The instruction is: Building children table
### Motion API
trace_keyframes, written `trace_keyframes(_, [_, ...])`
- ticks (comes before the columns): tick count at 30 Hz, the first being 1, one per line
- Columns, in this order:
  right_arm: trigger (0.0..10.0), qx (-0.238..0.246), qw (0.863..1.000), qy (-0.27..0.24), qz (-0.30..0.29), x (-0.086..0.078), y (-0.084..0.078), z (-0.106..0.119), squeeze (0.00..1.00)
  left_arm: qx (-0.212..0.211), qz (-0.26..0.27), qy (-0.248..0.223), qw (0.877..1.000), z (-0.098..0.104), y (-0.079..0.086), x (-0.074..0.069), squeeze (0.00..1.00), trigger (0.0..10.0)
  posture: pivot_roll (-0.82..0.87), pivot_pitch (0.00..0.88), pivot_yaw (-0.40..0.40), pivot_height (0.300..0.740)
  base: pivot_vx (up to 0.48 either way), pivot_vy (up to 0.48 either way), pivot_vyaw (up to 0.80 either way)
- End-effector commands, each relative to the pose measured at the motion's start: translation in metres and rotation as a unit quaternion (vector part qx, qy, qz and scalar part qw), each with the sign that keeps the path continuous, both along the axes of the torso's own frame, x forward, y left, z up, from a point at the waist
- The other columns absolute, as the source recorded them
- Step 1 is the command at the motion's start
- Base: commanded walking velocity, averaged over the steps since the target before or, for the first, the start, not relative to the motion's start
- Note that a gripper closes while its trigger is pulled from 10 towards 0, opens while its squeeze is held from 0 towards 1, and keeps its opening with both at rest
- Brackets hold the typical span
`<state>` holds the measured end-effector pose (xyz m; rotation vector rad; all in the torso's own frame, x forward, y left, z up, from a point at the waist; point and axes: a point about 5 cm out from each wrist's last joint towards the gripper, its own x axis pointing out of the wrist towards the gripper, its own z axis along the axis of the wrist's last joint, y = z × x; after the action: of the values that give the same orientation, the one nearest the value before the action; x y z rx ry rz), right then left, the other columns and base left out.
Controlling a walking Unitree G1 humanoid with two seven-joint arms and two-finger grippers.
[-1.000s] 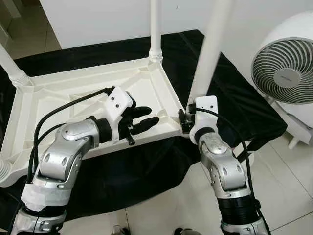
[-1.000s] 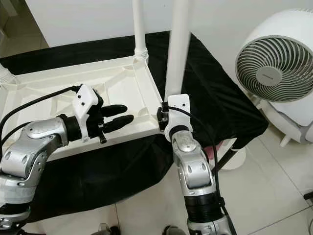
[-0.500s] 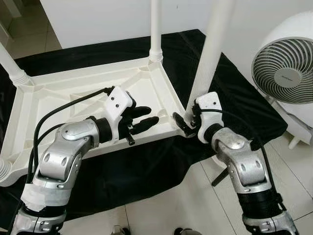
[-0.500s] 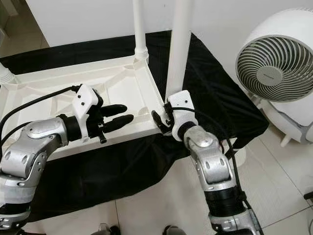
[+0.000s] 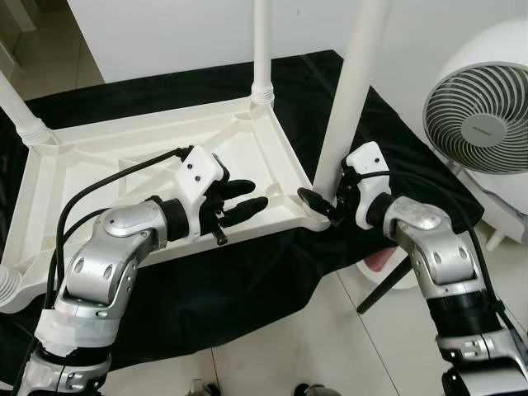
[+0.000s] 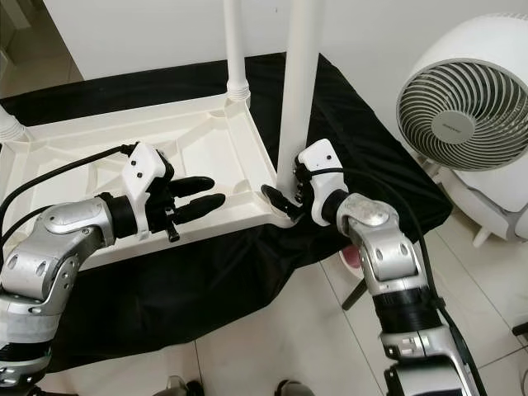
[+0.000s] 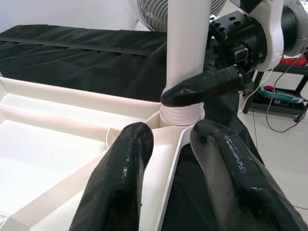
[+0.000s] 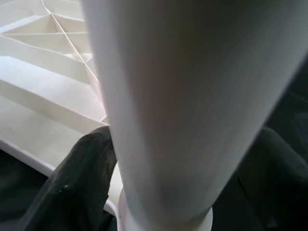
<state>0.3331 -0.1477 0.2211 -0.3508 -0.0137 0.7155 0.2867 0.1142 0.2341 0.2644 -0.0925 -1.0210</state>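
Note:
A white plastic children's table (image 5: 124, 165) lies upside down on a black cloth. Its near-right leg (image 5: 356, 82) stands upright in the corner socket. My right gripper (image 5: 323, 194) is shut on the base of that leg, one black finger (image 7: 202, 89) lying across the threaded collar. In the right wrist view the leg (image 8: 183, 96) sits between dark fingers (image 8: 82, 173) on either side. My left gripper (image 5: 257, 195) hovers open just over the table's front rim, left of that corner, holding nothing.
Another leg (image 5: 262, 49) rises at the far corner and one more (image 5: 21, 111) at the far left. A white fan (image 5: 478, 115) stands on the tiled floor to the right. The black cloth (image 5: 206, 289) hangs over the front edge.
My right arm has swung outward to the right and its wrist has turned around the leg, with the gripper staying at the leg's base. The left arm has not moved.

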Motion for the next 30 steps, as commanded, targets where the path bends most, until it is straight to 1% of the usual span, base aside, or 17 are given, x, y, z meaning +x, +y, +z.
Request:
trace_keyframes(1, [3.6, 0.001, 1.0, 0.004, 0.017, 0.001, 0.002, 0.0, 0.0, -0.002, 0.029, -0.003, 1.0, 0.0, 0.003, 0.001, 0.0, 10.0, -0.09, 0.164, 0.084, 0.74, 0.0, 0.0, 0.0])
trace_keyframes(2, [0.0, 0.007, 1.0, 0.008, 0.024, 0.001, 0.003, -0.001, 0.0, -0.002, 0.029, -0.003, 1.0, 0.0, 0.003, 0.001, 0.0, 10.0, -0.09, 0.164, 0.084, 0.74, 0.0, 0.0, 0.0])
trace_keyframes(9, [0.0, 0.032, 0.999, 0.034, 0.025, -0.001, 0.005, -0.008, 0.0, -0.002, 0.03, -0.002, 1.0, 0.0, 0.003, 0.0, 0.0, 10.0, -0.09, 0.166, 0.084, 0.74, 0.0, 0.0, 0.0])
trace_keyframes(11, [0.0, 0.04, 0.998, 0.056, 0.006, -0.003, 0.006, -0.017, 0.0, -0.003, 0.029, -0.002, 1.0, 0.0, 0.003, 0.0, 0.0, 10.0, -0.09, 0.167, 0.085, 0.74, 0.0, 0.0, 0.0])
trace_keyframes(14, [0.0, 0.042, 0.997, 0.064, -0.011, -0.004, 0.007, -0.021, 0.0, -0.003, 0.029, -0.002, 1.0, 0.0, 0.003, 0.0, 0.0, 10.0, -0.09, 0.167, 0.085, 0.74, 0.0, 0.0, 0.0])
trace_keyframes(16, [0.0, 0.049, 0.994, 0.078, -0.058, -0.003, 0.005, -0.029, 0.0, -0.003, 0.028, -0.001, 1.0, 0.0, 0.003, 0.0, 0.0, 10.0, -0.09, 0.167, 0.084, 0.74, 0.0, 0.0, 0.0])
trace_keyframes(17, [0.0, 0.049, 0.994, 0.078, -0.058, -0.003, 0.005, -0.029, 0.0, -0.003, 0.028, -0.001, 1.0, 0.0, 0.003, 0.0, 0.0, 10.0, -0.09, 0.167, 0.084, 0.74, 0.0, 0.0, 0.0])
trace_keyframes(19, [0.0, 0.062, 0.984, 0.091, -0.143, -0.001, 0.002, -0.038, 0.0, -0.004, 0.027, -0.001, 1.0, 0.0, 0.003, -0.001, 0.0, 10.0, -0.1, 0.168, 0.084, 0.74, 0.0, 0.0, 0.0])
trace_keyframes(21, [0.0, 0.062, 0.984, 0.091, -0.143, -0.001, 0.002, -0.038, 0.0, -0.004, 0.027, -0.001, 1.0, 0.0, 0.003, -0.001, 0.0, 10.0, -0.1, 0.168, 0.084, 0.74, 0.0, 0.0, 0.0])
trace_keyframes(23, [0.0, 0.078, 0.963, 0.093, -0.239, -0.003, 0.0, -0.043, 0.0, -0.004, 0.026, 0.0, 1.0, 0.0, 0.002, -0.001, 0.0, 10.0, -0.1, 0.168, 0.084, 0.74, 0.0, 0.0, 0.0])
trace_keyframes(24, [0.0, 0.078, 0.963, 0.093, -0.239, -0.003, 0.0, -0.043, 0.0, -0.004, 0.026, 0.0, 1.0, 0.0, 0.002, -0.001, 0.0, 10.0, -0.1, 0.168, 0.084, 0.74, 0.0, 0.0, 0.0])
trace_keyframes(25, [0.0, 0.093, 0.946, 0.096, -0.296, -0.005, 0.002, -0.046, 0.0, -0.004, 0.025, 0.0, 1.0, -0.001, 0.002, 0.0, 0.0, 10.0, -0.11, 0.169, 0.086, 0.74, 0.0, 0.0, 0.0])
trace_keyframes(26, [0.0, 0.093, 0.946, 0.096, -0.296, -0.005, 0.002, -0.046, 0.0, -0.004, 0.025, 0.0, 1.0, -0.001, 0.002, 0.0, 0.0, 10.0, -0.11, 0.169, 0.086, 0.74, 0.0, 0.0, 0.0])
trace_keyframes(27, [0.0, 0.117, 0.914, 0.106, -0.373, -0.01, 0.005, -0.051, 0.0, -0.004, 0.024, 0.0, 1.0, -0.001, 0.002, 0.0, 0.0, 10.0, -0.11, 0.169, 0.086, 0.74, 0.0, 0.0, 0.0])
trace_keyframes(28, [0.0, 0.117, 0.914, 0.106, -0.373, -0.01, 0.005, -0.051, 0.0, -0.004, 0.024, 0.0, 1.0, -0.001, 0.002, 0.0, 0.0, 10.0, -0.11, 0.169, 0.086, 0.74, 0.0, 0.0, 0.0])
trace_keyframes(29, [0.0, 0.125, 0.901, 0.105, -0.403, -0.013, 0.007, -0.052, 0.0, -0.005, 0.023, 0.001, 1.0, -0.001, 0.002, 0.0, 0.0, 10.0, -0.11, 0.169, 0.086, 0.74, 0.0, 0.0, 0.0])
trace_keyframes(30, [0.0, 0.125, 0.901, 0.105, -0.403, -0.013, 0.007, -0.052, 0.0, -0.005, 0.023, 0.001, 1.0, -0.001, 0.002, 0.0, 0.0, 10.0, -0.11, 0.169, 0.086, 0.74, 0.0, 0.0, 0.0])
